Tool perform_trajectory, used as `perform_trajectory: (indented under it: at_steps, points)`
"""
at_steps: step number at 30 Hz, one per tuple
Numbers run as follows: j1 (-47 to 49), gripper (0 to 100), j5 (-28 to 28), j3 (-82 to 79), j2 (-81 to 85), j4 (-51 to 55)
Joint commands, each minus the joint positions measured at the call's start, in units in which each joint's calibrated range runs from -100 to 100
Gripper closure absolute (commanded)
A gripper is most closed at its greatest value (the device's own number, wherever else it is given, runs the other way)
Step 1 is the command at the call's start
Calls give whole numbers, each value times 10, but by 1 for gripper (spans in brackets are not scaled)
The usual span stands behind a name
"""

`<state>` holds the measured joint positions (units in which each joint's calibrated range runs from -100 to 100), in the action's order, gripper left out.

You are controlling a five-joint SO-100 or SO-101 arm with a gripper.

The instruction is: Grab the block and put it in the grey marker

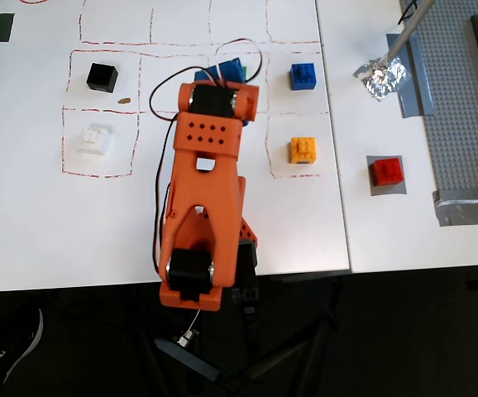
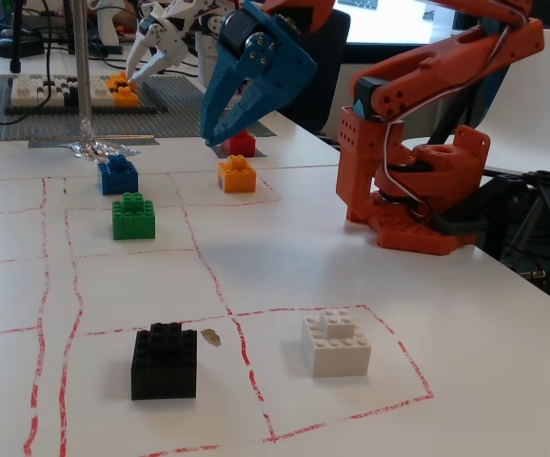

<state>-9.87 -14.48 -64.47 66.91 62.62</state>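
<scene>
On the tabletop (image 1: pixel 24 215), the arm's blue hand (image 2: pixel 220 135) hangs empty, jaws shut. In the overhead view the block (image 1: pixel 385 171) already sits on the grey marker (image 1: pixel 375 189), toward four o'clock from the hand.

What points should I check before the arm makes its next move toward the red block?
1. Gripper open: not ok, the blue jaws are shut.
2. Gripper empty: ok.
3. Red block already on grey marker: ok in overhead view.
4. Gripper over red block: not ok, it hangs above the grid near the orange brick.
5. Red block fully seen in fixed view: not ok, gripper partly hides it.
</scene>
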Motion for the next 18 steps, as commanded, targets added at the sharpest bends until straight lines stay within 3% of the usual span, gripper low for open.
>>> perform_trajectory:
  at_steps: [1,10,18]
  points:
    - [66,100,53,-11,48,-66]
    - [119,100,165,-188,179,-160]
    - [116,100,167,-290,288,-114]
